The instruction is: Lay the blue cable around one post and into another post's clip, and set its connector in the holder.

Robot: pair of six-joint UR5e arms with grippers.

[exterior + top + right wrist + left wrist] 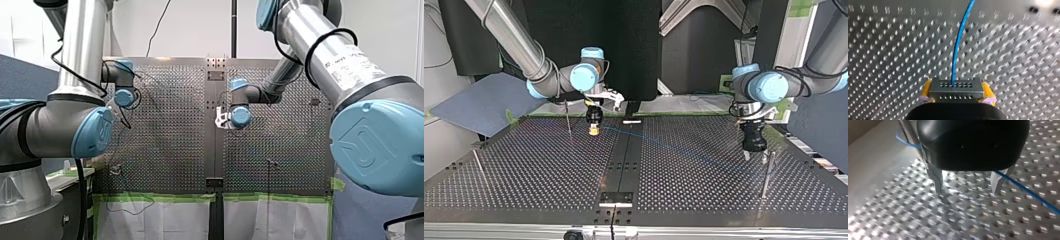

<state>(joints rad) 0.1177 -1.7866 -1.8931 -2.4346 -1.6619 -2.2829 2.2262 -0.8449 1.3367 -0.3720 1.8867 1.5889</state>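
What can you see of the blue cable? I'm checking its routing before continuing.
The blue cable is thin, smooth, plastic-looking. One end enters the grey perforated connector clamped between my right hand's yellow pads. It runs low, fairly straight over the perforated table to my left hand, passing its open metal fingers; contact there is hidden.

Top view: the connector (956, 89) sits in my right gripper (594, 132), just left of the centre strip (623, 155), with a post (568, 118) farther left. The cable (674, 146) crosses the strip to my left gripper (748, 155), well right of the strip, with a second post (766, 172) just beside it.
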